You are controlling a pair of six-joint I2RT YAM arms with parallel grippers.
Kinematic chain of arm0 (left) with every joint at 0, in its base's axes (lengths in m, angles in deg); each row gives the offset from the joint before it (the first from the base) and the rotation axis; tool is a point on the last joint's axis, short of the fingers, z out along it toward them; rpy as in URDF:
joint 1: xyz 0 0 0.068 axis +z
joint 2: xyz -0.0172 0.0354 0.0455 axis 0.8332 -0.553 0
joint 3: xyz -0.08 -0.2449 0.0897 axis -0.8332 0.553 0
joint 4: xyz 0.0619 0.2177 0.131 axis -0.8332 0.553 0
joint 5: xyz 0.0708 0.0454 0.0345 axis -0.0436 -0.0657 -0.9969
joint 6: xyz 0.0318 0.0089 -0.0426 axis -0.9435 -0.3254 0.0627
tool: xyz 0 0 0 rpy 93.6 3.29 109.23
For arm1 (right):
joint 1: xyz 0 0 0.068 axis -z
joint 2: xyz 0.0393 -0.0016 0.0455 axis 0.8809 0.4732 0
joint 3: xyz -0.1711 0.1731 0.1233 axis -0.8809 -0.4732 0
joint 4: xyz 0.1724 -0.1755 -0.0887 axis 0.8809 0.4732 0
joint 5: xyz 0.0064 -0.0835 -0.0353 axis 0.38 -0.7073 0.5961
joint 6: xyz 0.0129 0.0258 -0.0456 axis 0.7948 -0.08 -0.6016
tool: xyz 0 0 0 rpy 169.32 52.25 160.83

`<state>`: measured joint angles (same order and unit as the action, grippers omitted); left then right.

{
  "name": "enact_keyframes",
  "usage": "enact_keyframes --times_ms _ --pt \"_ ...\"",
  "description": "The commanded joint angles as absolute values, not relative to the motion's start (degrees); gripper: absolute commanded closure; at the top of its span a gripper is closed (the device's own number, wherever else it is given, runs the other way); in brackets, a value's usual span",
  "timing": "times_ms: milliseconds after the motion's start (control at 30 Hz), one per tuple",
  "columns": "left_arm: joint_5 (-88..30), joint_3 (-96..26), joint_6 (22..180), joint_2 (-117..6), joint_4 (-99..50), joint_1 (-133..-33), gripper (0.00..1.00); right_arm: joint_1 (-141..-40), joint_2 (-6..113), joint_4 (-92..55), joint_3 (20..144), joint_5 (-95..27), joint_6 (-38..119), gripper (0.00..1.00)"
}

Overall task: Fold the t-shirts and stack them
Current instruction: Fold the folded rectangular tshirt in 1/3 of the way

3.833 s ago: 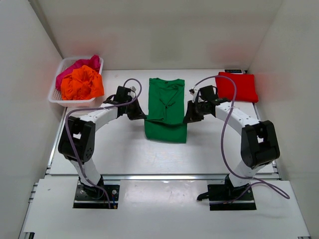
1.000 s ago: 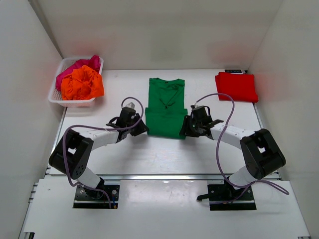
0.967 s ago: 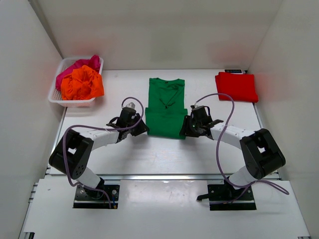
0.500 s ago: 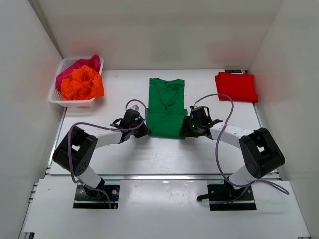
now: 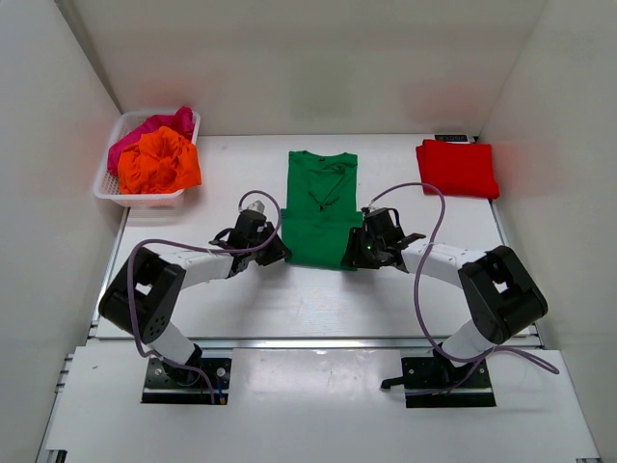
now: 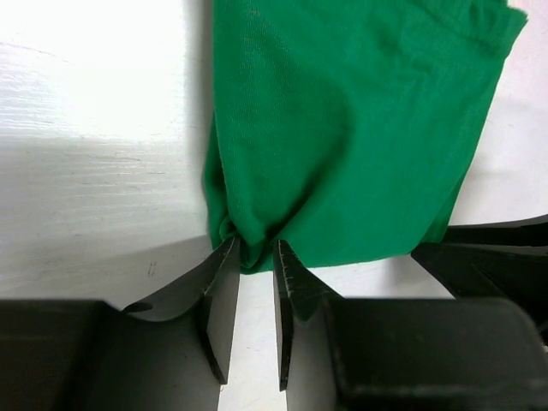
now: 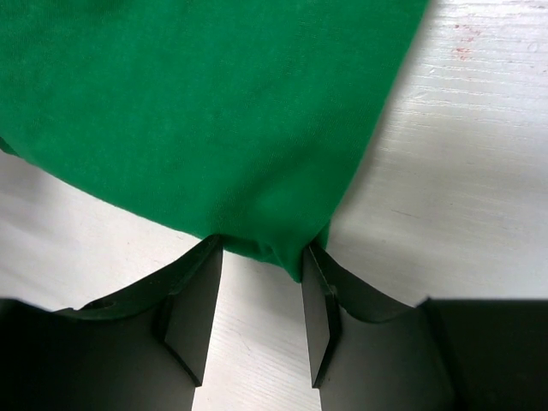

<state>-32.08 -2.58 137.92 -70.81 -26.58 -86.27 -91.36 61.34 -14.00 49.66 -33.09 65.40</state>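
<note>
— Where's your green shirt (image 5: 321, 203)?
— Flat on the worktop (image 5: 434, 299), stretching away ahead of your left end effector (image 6: 251, 253) and right end effector (image 7: 261, 250).
— Grips?
— Left is part open around its near corner, not yet pinching; right, part open, is astride the other near corner.

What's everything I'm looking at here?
green t-shirt: 1, green, table's middle, folded narrow
red t-shirt: 1, red, folded, far right corner
orange t-shirt: 1, orange, crumpled in basket
pink t-shirt: 1, magenta-pink, in basket behind orange one
basket: 1, white, far left corner
table: 1, white, beneath everything
robot arms: 2, white and black, near edge
left end effector: 1, black, part open around green shirt's near left corner
right end effector: 1, black, astride its near right corner, grip unclear
</note>
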Motion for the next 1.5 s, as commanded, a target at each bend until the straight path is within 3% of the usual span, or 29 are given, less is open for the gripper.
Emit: enact_keyframes --times_ms 0,233,733,767,833,867,900,1467 --pt "-33.09 -1.99 137.44 -66.89 -27.76 -85.34 0.67 -91.72 61.36 -15.73 49.74 -33.3 65.73 0.61" --pt "-33.71 -2.17 137.0 -67.5 -26.88 -84.99 0.67 -91.37 61.36 -15.99 49.66 -33.12 65.64 0.61" --pt "-33.53 -2.26 137.18 -69.79 -26.17 -87.19 0.78 -92.08 61.01 -15.29 49.66 -32.77 65.73 0.61" --pt "-33.36 -1.65 137.44 -69.53 -26.44 -87.01 0.83 -91.99 61.1 -15.2 49.48 -32.86 65.65 0.63" --pt "-33.36 -1.55 137.43 -69.44 -26.7 -86.66 0.98 -91.91 61.62 -15.99 48.95 -31.72 65.3 0.75" --pt "-33.36 -1.64 137.27 -69.44 -26.35 -86.4 1.0 -91.9 61.71 -15.81 49.39 -32.15 65.3 0.91" --pt "-33.01 -1.99 136.57 -69.35 -25.92 -86.4 1.0 -91.9 61.8 -15.46 49.65 -32.07 65.04 1.0" --pt "-29.23 -1.82 131.55 -68.03 -19.33 -82.18 1.0 -85.31 59.52 -10.11 48.86 -27.68 56.78 1.0"
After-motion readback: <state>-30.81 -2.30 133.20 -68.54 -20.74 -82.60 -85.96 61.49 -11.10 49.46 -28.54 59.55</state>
